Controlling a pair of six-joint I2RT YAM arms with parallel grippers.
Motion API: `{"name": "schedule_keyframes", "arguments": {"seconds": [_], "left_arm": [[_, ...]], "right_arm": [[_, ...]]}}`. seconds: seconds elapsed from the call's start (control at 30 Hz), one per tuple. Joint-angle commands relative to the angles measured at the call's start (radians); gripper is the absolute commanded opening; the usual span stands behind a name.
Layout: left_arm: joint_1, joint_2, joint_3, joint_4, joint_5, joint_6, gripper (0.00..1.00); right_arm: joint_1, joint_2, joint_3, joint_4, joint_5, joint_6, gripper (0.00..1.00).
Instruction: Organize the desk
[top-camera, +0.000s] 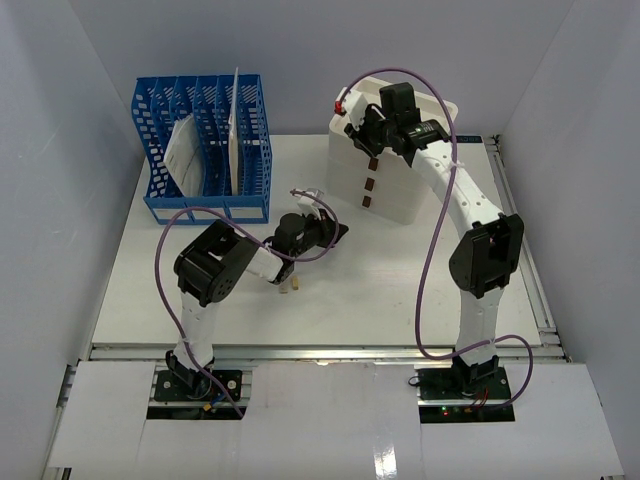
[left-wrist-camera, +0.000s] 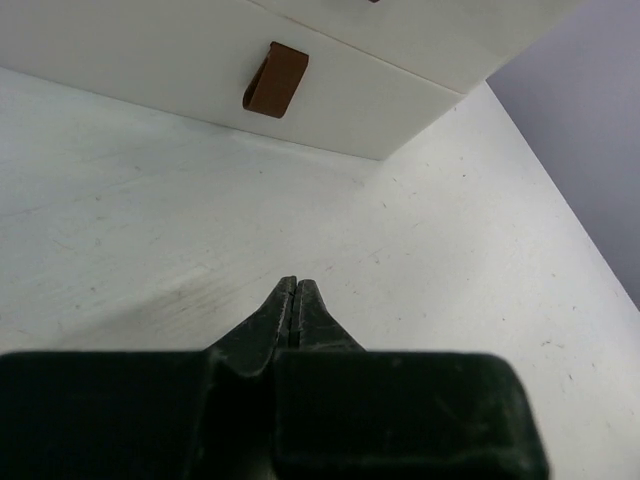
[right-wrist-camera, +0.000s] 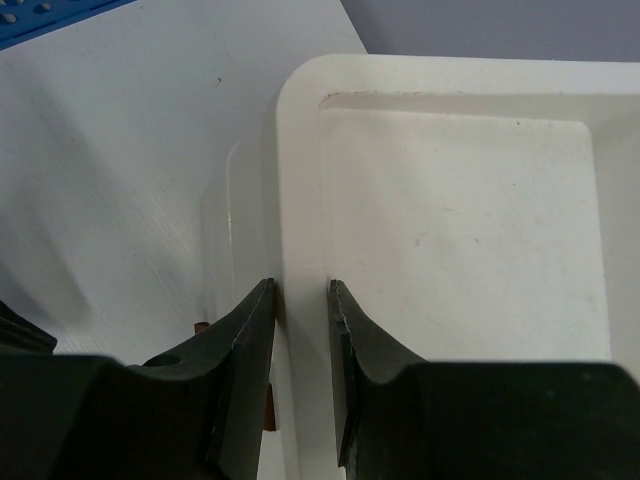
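The desk (top-camera: 400, 290) is a white tabletop with a metal rail along its near edge. My left gripper (top-camera: 338, 233) hovers low over the desk (left-wrist-camera: 450, 250), in front of the white stacked drawer box (top-camera: 410, 185). Its jaws (left-wrist-camera: 294, 284) are shut with nothing between them. A brown drawer handle (left-wrist-camera: 276, 80) shows just ahead of it. My right gripper (top-camera: 366, 133) is at the top left of the box. Its jaws (right-wrist-camera: 300, 286) straddle the rim of the top tray (right-wrist-camera: 300, 150) and are shut on it.
A blue slotted file rack (top-camera: 205, 150) holding papers stands at the back left. Two small tan pieces (top-camera: 290, 288) lie on the desk under the left arm. White walls enclose three sides.
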Motion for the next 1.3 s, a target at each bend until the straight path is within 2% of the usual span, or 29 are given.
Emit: {"name": "schedule_keyframes", "arguments": {"seconds": [0.0, 0.07, 0.1, 0.23, 0.43, 0.53, 0.67, 0.73, 0.77, 0.97, 1.27], "left_arm": [[-0.004, 0.022, 0.142, -0.067, 0.032, 0.021, 0.47], [-0.004, 0.066, 0.212, -0.101, 0.037, 0.045, 0.64], [-0.004, 0.09, 0.251, -0.116, 0.034, 0.062, 0.7], [-0.006, 0.165, 0.367, -0.163, 0.007, 0.108, 0.7], [-0.009, 0.269, 0.522, -0.25, -0.018, 0.127, 0.66], [-0.014, 0.287, 0.553, -0.284, -0.046, 0.128, 0.6], [-0.018, 0.3, 0.579, -0.291, -0.083, 0.118, 0.39], [-0.02, 0.296, 0.581, -0.283, -0.091, 0.112, 0.23], [-0.02, 0.293, 0.58, -0.28, -0.09, 0.107, 0.18], [-0.02, 0.253, 0.519, -0.226, -0.091, 0.094, 0.01], [-0.02, 0.162, 0.335, -0.117, -0.104, 0.107, 0.0]], "right_arm": [[-0.037, 0.035, -0.031, -0.067, 0.041, 0.021, 0.23], [-0.037, 0.029, -0.042, -0.066, 0.033, 0.023, 0.23], [-0.037, 0.026, -0.048, -0.066, 0.03, 0.024, 0.24], [-0.033, 0.011, -0.07, -0.064, 0.017, 0.024, 0.24], [-0.029, -0.015, -0.084, -0.056, -0.024, 0.037, 0.24], [-0.027, -0.024, -0.092, -0.051, -0.039, 0.047, 0.24], [-0.023, -0.029, -0.098, -0.045, -0.046, 0.05, 0.24], [-0.024, -0.029, -0.1, -0.043, -0.042, 0.049, 0.24], [-0.023, -0.027, -0.102, -0.043, -0.036, 0.048, 0.24], [-0.024, -0.018, -0.105, -0.042, -0.018, 0.046, 0.24], [-0.027, -0.012, -0.101, -0.04, 0.014, 0.039, 0.24]]}}
